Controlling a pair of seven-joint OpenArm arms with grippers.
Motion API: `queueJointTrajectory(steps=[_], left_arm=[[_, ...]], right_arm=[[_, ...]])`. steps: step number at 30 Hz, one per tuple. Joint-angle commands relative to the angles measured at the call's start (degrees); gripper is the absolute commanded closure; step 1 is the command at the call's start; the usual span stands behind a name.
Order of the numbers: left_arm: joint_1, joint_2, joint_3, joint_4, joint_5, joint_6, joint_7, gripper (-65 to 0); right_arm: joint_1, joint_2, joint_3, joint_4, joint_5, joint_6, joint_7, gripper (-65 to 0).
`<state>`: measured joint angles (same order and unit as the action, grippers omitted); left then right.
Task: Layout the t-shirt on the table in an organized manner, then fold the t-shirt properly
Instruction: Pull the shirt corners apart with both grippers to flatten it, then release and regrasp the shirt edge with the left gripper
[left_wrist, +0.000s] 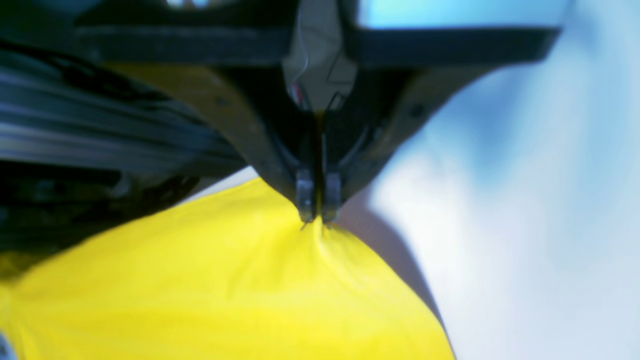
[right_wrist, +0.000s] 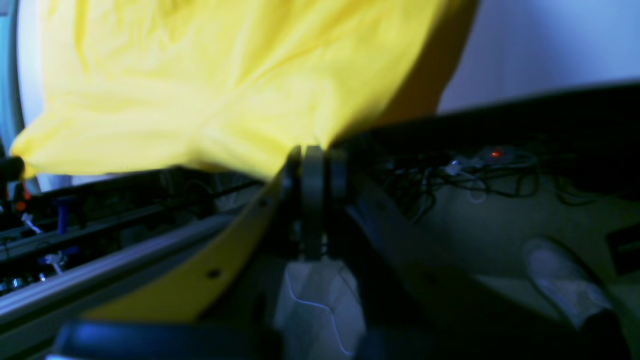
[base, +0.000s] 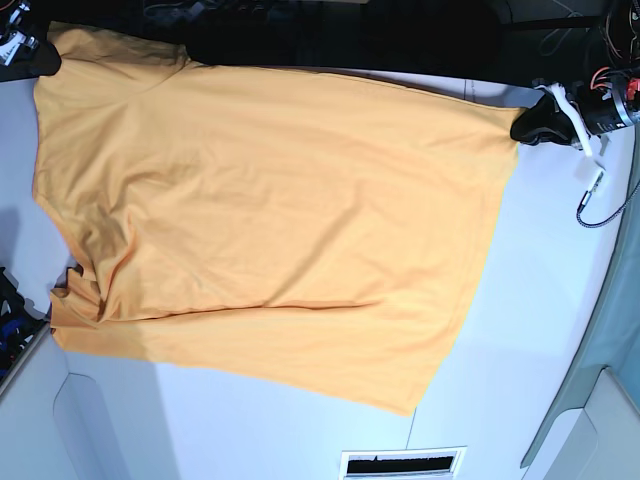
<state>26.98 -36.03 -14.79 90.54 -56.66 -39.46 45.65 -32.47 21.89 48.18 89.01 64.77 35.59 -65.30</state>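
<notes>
Spreading wide across the white table (base: 540, 300), the t-shirt (base: 270, 230) lies mostly flat in the base view, a plain orange-yellow sheet with no lettering showing on the side that faces up. Soft wrinkles gather toward the lower left of that view, where the fabric bunches near the table's edge, and a long crease runs across the lower part of the cloth. The far edge of the shirt is stretched between the two arms, one corner at the upper left of the base view and the other at the upper right.

The left gripper (left_wrist: 318, 216) has its two dark fingertips pressed together on a pinch of the yellow fabric, which rises into a small peak at the tips and fans out below them; white table shows to the right of the cloth in the left wrist view. In the base view this gripper (base: 533, 125) sits at the shirt's upper right corner.

The right gripper (right_wrist: 314, 156) is likewise clamped on the shirt's edge, with the cloth pulled taut away from it into folds. The picture there is blurred, so finer detail of the grip cannot be told.
</notes>
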Motion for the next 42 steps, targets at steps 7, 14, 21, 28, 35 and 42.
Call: queueJointTrajectory(steps=[7,14,21,28,35,42], left_arm=[[1.14,-0.98,-1.01,0.81,-1.44,-0.54,-0.39,0.0],[0.46,-0.96,-1.01,0.79,-1.33,-0.54,-4.9,0.0],[-4.07,0.96,-0.98,0.11,6.84,-0.54,-11.1,0.0],[-9.75,2.64,-0.96,-6.03,11.65,-0.54,-16.2,0.0],[-16.22,3.82,-0.85,-10.95,14.27,-0.54,-16.48,0.0],[-18.18,3.98,-0.22,-13.0,20.13,-0.54,-23.61,-2.2]], right_arm=[[-4.83,1.07,1.7,3.37,3.76,0.28,-0.96,0.0],[-2.21,0.79,1.7,3.37,4.68,0.63,-0.68,0.0],[9.22,0.83,1.53,3.32,0.37,0.35,2.56,0.0],[20.98,1.27,-4.02,2.36,-6.54,-0.09,5.51,0.0],[30.18,1.25,-12.87,-6.21,-16.04,-0.48,11.5,0.0],[34.03,1.11,-18.29,-16.09,-21.14,-0.72,19.96,0.0]])
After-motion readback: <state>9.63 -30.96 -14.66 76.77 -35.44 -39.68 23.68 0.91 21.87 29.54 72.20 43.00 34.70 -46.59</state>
